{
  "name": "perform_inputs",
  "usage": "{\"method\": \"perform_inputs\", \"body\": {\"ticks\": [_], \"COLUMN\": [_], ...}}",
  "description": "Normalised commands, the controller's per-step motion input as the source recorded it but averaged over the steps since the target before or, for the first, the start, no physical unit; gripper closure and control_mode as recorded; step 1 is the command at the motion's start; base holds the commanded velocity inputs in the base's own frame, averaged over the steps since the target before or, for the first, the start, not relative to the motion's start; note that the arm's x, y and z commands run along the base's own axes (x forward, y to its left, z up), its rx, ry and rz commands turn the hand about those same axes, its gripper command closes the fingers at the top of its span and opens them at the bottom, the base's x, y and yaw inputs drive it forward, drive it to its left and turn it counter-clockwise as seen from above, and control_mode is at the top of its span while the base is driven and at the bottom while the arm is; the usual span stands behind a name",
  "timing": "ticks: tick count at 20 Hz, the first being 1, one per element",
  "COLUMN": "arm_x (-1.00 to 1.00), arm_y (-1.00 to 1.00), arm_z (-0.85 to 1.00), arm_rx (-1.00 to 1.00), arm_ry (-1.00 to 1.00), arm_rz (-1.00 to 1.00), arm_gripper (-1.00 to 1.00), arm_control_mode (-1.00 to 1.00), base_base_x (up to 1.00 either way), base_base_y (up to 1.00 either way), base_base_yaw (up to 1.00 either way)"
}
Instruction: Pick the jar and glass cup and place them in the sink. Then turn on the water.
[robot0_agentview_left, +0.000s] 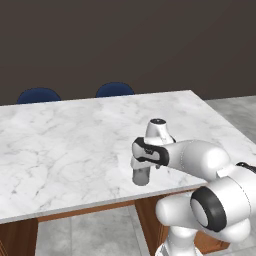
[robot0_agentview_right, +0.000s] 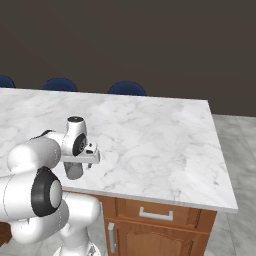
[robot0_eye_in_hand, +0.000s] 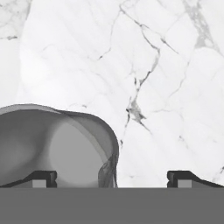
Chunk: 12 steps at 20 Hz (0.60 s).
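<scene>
- Left base view: the tabletop, a large white marble slab, spans the frame; its near edge runs above wooden cabinet fronts, and two blue chair backs stand past its far edge.
- The arm reaches from the lower right over the near edge of the tabletop, with the hand pointing straight down at the slab.
- The glass cup, a plain translucent grey tumbler with no brown contents, stands upright on the tabletop close to the near edge, directly beneath the hand. Its long axis is vertical.
- Right base view: the same glass cup appears below the hand, towards the near left part of the tabletop.
- Hand view: the gripper is fully open and holds nothing. The rim of the glass cup lies under the left finger tip and extends towards the centre; the right finger tip stands over bare marble.
- Key relation: the cup is off-centre, displaced towards the left finger tip as seen in the hand view. The left finger is the nearer one and appears to sit over the cup's mouth, not outside its wall.
- Judgement: the gripper needs a sideways shift towards the cup before descending, otherwise the left finger may strike the rim and tip the cup.
</scene>
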Motion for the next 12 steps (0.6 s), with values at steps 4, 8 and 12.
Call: {"method": "perform_inputs", "body": {"ticks": [4,8,12], "arm_x": [0.00,0.00,0.00], "arm_y": [0.01,0.00,0.00], "arm_z": [-0.03,0.00,0.00], "arm_rx": [0.00,0.00,0.00], "arm_ry": [0.00,0.00,0.00], "arm_rz": [0.00,0.00,0.00], "arm_gripper": [-1.00,-1.00,-1.00], "arm_control_mode": [-1.00,-1.00,-1.00], "base_base_x": [0.00,0.00,0.00], "base_base_y": [0.00,0.00,0.00], "base_base_yaw": [0.00,0.00,0.00]}}
